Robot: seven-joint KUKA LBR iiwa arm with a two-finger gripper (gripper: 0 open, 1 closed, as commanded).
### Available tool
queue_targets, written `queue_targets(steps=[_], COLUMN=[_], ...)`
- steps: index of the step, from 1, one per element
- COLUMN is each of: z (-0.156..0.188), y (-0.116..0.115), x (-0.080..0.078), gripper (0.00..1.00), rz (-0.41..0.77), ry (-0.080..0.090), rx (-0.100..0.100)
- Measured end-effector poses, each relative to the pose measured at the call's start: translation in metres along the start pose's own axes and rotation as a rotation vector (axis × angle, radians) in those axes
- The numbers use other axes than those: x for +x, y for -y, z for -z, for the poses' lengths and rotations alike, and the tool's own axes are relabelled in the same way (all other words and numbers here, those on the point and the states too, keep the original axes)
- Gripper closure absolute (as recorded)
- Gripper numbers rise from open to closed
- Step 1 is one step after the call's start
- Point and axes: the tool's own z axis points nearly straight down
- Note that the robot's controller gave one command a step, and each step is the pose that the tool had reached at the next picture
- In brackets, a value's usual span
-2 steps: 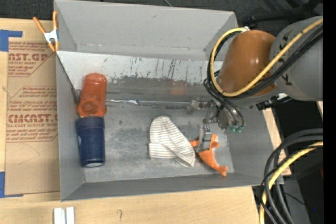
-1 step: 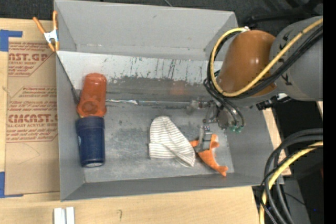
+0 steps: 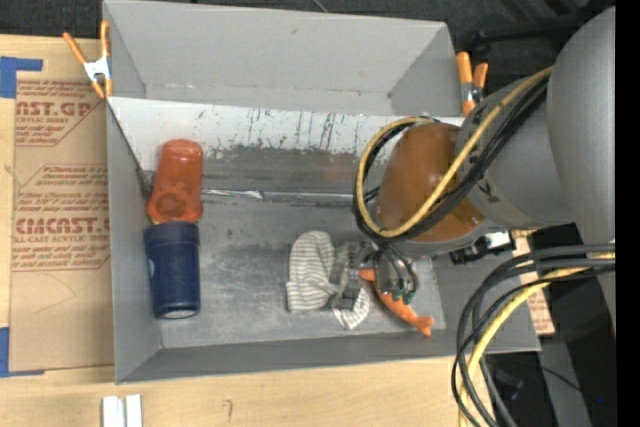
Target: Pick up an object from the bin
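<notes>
Grey cloth [image 3: 312,269] beside claw [image 3: 352,287], near lower bin edge [image 3: 300,351], bare floor leftward

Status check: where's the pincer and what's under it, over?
Pincer low at grey metal bin's lower right, at edge of crumpled white-and-grey cloth. Orange carrot-shaped toy right beside it. Orange plastic cup and blue cylinder far left.

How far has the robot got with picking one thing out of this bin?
Looks done: the approach. The gripper is low in the bin, at the right edge of a grey-white cloth, with an orange carrot-shaped toy beside it. In hand: the grasp, though I cannot see anything held. Left: the lift, since the cloth lies on the floor. The orange jar and blue cylinder lie at the left.
</notes>
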Motion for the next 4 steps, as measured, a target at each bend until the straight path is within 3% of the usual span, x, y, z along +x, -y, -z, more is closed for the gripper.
queue_targets(steps=[2, 3, 4], z=[0.002, 0.121, 0.121], y=[-0.005, 0.008, 0.008], x=[0.004, -0.001, -0.001], gripper=[1.0, 1.0, 1.0], rz=[0.009, 0.031, 0.031], ry=[0.0, 0.002, 0.002], rx=[0.001, 0.001, 0.001])
